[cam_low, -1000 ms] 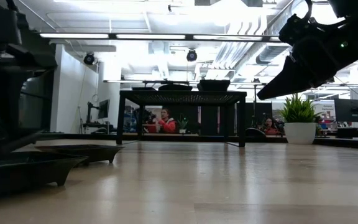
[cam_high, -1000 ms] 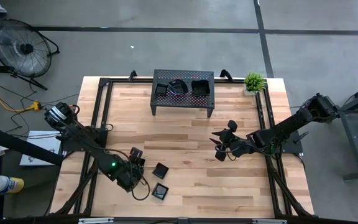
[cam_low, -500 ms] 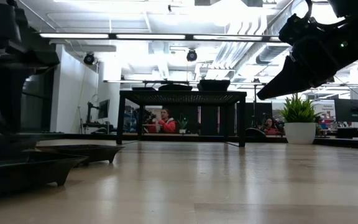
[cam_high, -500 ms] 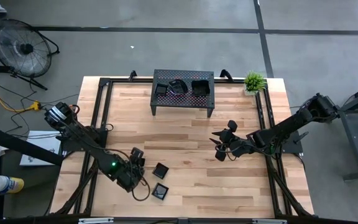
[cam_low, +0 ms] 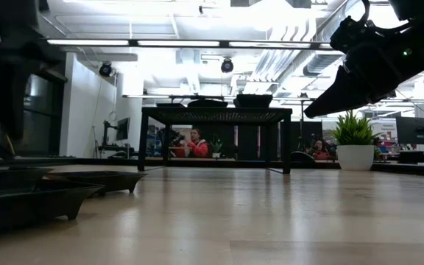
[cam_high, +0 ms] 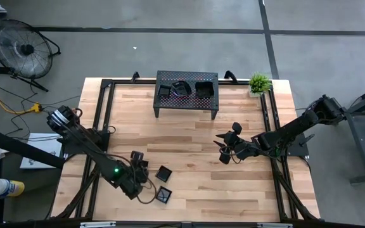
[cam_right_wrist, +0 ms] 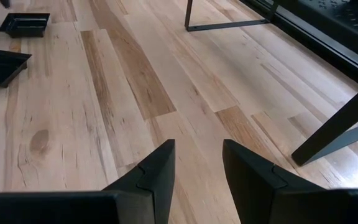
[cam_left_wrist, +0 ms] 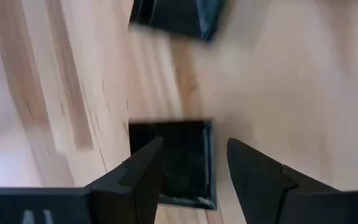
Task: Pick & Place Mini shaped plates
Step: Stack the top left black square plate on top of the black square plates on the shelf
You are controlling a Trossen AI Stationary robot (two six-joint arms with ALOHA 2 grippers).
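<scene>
Left claw (cam_high: 146, 178): low over the near-left part of the surface, fingers part open with nothing between them; in the left wrist view (cam_left_wrist: 194, 180) the two dark fingers straddle a square plate below without a visible grip on it.
Near plate (cam_high: 163, 196): glossy black square dish, flat on the wood at the near edge, just beside the left claw; the dish in the left wrist view (cam_left_wrist: 179, 160) directly under the open fingers is a third one.
Second plate (cam_high: 164, 173): square black dish lying a little farther from the near edge, close to the first but apart from it; upper part of the left wrist view (cam_left_wrist: 178, 17) catches its edge.
Low view: three loose dishes appear at the left as shallow dark trays (cam_low: 32, 202) resting on the wood.
Surface (cam_high: 189, 133): pale wooden planks, dark frame rails along both sides.
Rack (cam_high: 187, 92): black perforated metal stand on legs, at the far middle of the surface.
Plates on rack (cam_high: 181, 88): three small black dishes side by side on its top; exact shapes hard to tell.
Right claw (cam_high: 222, 149): hangs above the right-centre of the surface, well apart from the dishes, fingers parted and empty (cam_right_wrist: 194, 171).
Potted plant (cam_high: 258, 83): small green plant in a white pot, far right corner.
Fan (cam_high: 21, 47): on the floor beyond the far left corner.
Background: a seated person in red (cam_low: 196, 144) shows under the rack in the low view.
</scene>
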